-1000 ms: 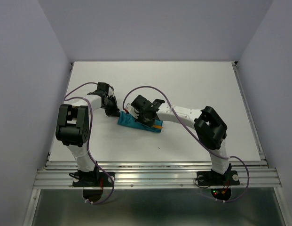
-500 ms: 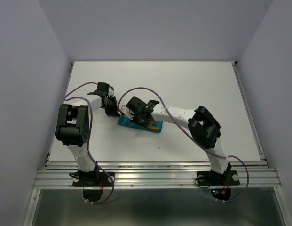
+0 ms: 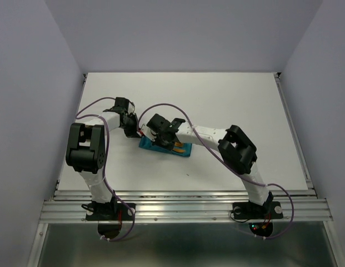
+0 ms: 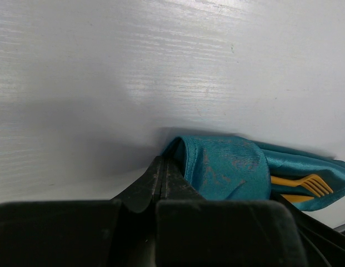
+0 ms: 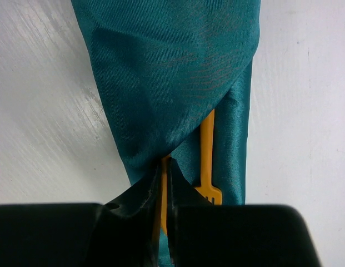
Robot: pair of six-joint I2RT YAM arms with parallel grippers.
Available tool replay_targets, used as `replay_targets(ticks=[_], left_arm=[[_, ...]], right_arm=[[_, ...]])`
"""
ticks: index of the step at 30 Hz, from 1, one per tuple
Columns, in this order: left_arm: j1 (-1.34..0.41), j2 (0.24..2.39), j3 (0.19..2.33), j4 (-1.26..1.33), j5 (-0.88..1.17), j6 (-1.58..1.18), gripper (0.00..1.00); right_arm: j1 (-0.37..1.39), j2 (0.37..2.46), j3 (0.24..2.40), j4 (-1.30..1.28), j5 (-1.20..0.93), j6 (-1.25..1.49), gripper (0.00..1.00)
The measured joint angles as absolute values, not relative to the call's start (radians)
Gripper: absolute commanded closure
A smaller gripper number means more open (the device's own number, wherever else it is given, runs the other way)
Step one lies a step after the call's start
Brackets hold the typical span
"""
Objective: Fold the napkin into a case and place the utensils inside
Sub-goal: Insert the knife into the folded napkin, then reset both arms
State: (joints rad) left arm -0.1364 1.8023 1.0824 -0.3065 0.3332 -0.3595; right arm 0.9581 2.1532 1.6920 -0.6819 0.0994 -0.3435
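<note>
The teal napkin (image 3: 148,143), folded into a narrow case with a diagonal flap (image 5: 172,67), lies mid-table. Two orange utensils show at its right end (image 3: 181,148). The fork (image 5: 207,167) lies in the fold with its tines sticking out (image 4: 308,182). My right gripper (image 5: 164,164) is shut on the second utensil (image 5: 163,183), whose far end runs under the flap. My left gripper (image 4: 163,161) is shut at the case's left end (image 4: 228,167), where the cloth edge runs into its tips. In the top view the left gripper (image 3: 138,132) and right gripper (image 3: 163,141) stand close together over the case.
The white table (image 3: 233,100) is ringed by pale walls, with a metal rail (image 3: 183,208) along the near edge. Purple cables (image 3: 172,105) loop above both arms.
My right gripper has slid left along the case toward the left gripper, taking the orange utensil further under the flap. The left gripper has stayed put.
</note>
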Motion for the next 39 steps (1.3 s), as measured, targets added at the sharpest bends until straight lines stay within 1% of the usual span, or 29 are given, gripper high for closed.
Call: replay_targets(ticks=[5, 9, 10, 11, 12, 15, 17, 21, 32, 35, 36, 37, 38, 39], left_arm=[[-0.136, 1.802, 1.082, -0.307, 0.334, -0.360, 0.98], [-0.136, 1.803, 1.082, -0.306, 0.336, -0.360, 0.98], [-0.136, 1.803, 1.082, -0.305, 0.337, -0.360, 0.98], [-0.136, 1.803, 1.082, -0.305, 0.337, -0.359, 0.98], [-0.136, 1.803, 1.082, -0.305, 0.338, -0.359, 0.98], [-0.136, 1.804, 1.082, -0.305, 0.339, -0.359, 0.98], [-0.136, 1.804, 1.082, -0.305, 0.340, -0.359, 0.98], [-0.136, 1.804, 1.082, -0.304, 0.341, -0.357, 0.98], [-0.136, 1.805, 1.082, -0.304, 0.343, -0.355, 0.98], [-0.136, 1.805, 1.083, -0.304, 0.343, -0.355, 0.98], [-0.136, 1.805, 1.084, -0.305, 0.342, -0.355, 0.98], [-0.136, 1.805, 1.084, -0.305, 0.339, -0.356, 0.93], [-0.136, 1.805, 1.085, -0.307, 0.334, -0.356, 0.88], [-0.136, 1.803, 1.087, -0.307, 0.319, -0.360, 0.78]], right_arm=[[0.958, 2.154, 1.703, -0.682, 0.106, -0.346, 0.75], [0.958, 2.154, 1.709, -0.681, 0.129, -0.345, 0.72], [0.958, 2.154, 1.709, -0.681, 0.138, -0.345, 0.68], [0.958, 2.154, 1.709, -0.680, 0.148, -0.344, 0.62], [0.958, 2.154, 1.708, -0.679, 0.157, -0.344, 0.58], [0.958, 2.141, 1.691, -0.663, 0.181, -0.337, 0.55], [0.959, 2.112, 1.658, -0.645, 0.203, -0.332, 0.50], [0.956, 2.035, 1.589, -0.611, 0.222, -0.299, 0.46], [0.888, 1.778, 1.311, -0.462, 0.184, -0.107, 0.46], [0.828, 1.714, 1.248, -0.413, 0.186, -0.009, 0.36], [0.804, 1.694, 1.229, -0.395, 0.189, 0.023, 0.29], [0.775, 1.665, 1.203, -0.371, 0.200, 0.065, 0.25], [0.756, 1.644, 1.185, -0.355, 0.208, 0.088, 0.17], [0.728, 1.609, 1.159, -0.339, 0.230, 0.134, 0.13]])
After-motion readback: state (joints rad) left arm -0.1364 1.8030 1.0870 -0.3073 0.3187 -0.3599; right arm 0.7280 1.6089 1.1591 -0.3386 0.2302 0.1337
